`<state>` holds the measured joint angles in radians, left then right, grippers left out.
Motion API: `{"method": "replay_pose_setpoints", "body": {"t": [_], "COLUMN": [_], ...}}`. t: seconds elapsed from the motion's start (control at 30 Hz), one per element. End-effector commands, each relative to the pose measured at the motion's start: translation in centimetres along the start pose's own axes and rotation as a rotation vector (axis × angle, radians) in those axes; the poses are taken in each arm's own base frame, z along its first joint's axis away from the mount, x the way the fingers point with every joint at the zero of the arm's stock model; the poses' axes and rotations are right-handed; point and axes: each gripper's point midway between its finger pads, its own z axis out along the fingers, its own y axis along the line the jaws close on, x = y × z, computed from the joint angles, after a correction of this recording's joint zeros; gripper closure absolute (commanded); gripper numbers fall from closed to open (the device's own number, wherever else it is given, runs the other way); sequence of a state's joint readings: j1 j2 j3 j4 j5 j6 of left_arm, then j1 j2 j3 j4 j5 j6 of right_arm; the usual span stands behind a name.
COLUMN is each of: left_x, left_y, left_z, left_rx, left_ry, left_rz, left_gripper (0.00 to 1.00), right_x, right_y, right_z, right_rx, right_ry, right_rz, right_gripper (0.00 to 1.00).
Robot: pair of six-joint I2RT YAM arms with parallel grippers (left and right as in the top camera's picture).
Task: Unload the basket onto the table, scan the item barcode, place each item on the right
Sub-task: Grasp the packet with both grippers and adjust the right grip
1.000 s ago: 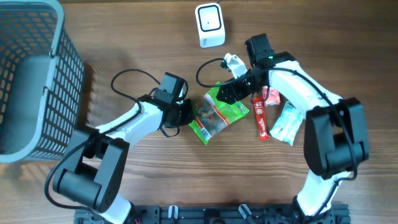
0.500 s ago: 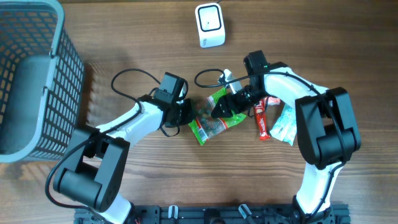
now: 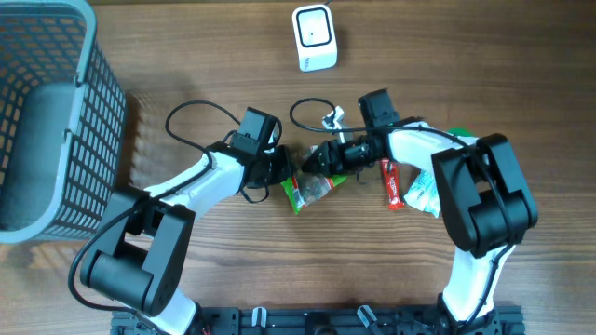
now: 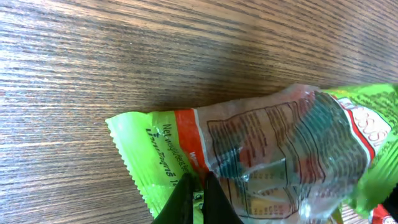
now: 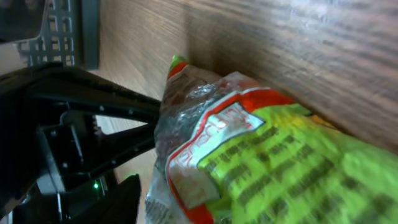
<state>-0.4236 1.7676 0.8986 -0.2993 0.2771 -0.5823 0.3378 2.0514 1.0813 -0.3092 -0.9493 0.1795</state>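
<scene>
Right arm has been swinging in toward centre over the last sec., and the right gripper (image 3: 322, 160) is now sitting over the upper-right part of the snack packet (image 3: 312, 190), which has been shoved left and is bunching up – no longer lying flat. Left gripper (image 3: 282, 172) is holding the same spot as before, jaws closed tight, tips just over the film near the packet's serrated left end, as the left wrist cam is showing at close range (image 4: 196, 190). Right wrist cam is filling with crumpled green-and-orange film (image 5: 267, 162) w/ the left arm's black frame beyond it; right fingers are not showing there, so how far they are open, or whether they are gripping – cannot tell. Packet is resting on the wooden table (image 3: 186, 56) between the two grippers, printed back panel facing the left wrist cam (image 4: 280, 155). White scanner (image 3: 314, 37) is standing well apart at the table's far edge. Red sachet (image 3: 392, 182) and pale packet (image 3: 426, 186) are lying just right of the packet. Grey basket (image 3: 93, 102) is occupying the far left.
</scene>
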Motion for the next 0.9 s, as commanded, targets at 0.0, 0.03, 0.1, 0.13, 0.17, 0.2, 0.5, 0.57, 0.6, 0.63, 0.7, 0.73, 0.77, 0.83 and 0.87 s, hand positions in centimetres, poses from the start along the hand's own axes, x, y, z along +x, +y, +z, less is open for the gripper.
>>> {"method": "replay_pose_setpoints", "body": {"t": [0.0,0.03,0.1,0.13,0.17,0.2,0.5,0.57,0.6,0.63,0.7,0.73,0.77,0.83,0.87], "left_x": [1.2,1.1,0.6,0.2,-0.5,-1.4,-1.0,0.7,1.3,2.4,4.0,4.5,4.9,5.6,5.8], "left_y": [1.9,1.9,2.1,2.2,2.4,2.5,-0.7,-0.4,-0.2,0.0,0.3,0.4,0.5,1.0,1.2], "left_z": [1.5,1.5,1.5,1.4,1.4,0.9,-3.7,-3.3,-3.0,-2.6,-2.1,-2.0,-2.0,-2.1,-2.2], "left_rx": [-0.066,-0.069,-0.082,-0.090,-0.098,-0.103,0.075,0.056,0.043,0.027,0.000,-0.012,-0.026,-0.052,-0.060], "left_ry": [0.031,0.028,0.001,-0.017,-0.046,-0.077,-0.003,0.064,0.086,0.121,0.170,0.187,0.200,0.223,0.232], "left_rz": [-0.020,-0.019,-0.008,-0.007,-0.004,-0.007,-0.045,-0.057,-0.059,-0.056,-0.050,-0.048,-0.047,-0.053,-0.057], "left_gripper": [0.96,0.96,0.96,0.96,0.96,0.96,0.96,0.96,0.96,0.96,0.96,0.96,0.96,0.96,0.96], "right_x": [3.6,3.7,3.7,3.6,3.6,3.6,3.6,3.6,3.6,3.6,3.8,3.8,3.9,3.9,3.9], "right_y": [-0.8,-0.7,-0.7,-0.7,-0.7,-0.7,-0.7,-0.7,-0.7,-0.7,-0.8,-0.8,-0.8,-0.8,-0.8], "right_z": [2.8,2.8,2.8,2.8,2.8,2.8,2.8,2.8,2.8,2.7,2.7,2.7,2.7,2.7,2.7], "right_rx": [0.031,0.031,0.029,0.029,0.029,0.030,0.030,0.031,0.031,0.031,0.033,0.033,0.033,0.033,0.033], "right_ry": [0.103,0.105,0.105,0.105,0.104,0.103,0.103,0.103,0.103,0.104,0.109,0.110,0.111,0.111,0.111], "right_rz": [0.092,0.090,0.091,0.091,0.092,0.091,0.097,0.111,0.119,0.122,0.129,0.130,0.131,0.130,0.130], "right_gripper": [0.67,0.73,0.83,0.85,0.85,0.85,0.68,0.64,0.61,0.59,0.57,0.57,0.57,0.57,0.57]}}
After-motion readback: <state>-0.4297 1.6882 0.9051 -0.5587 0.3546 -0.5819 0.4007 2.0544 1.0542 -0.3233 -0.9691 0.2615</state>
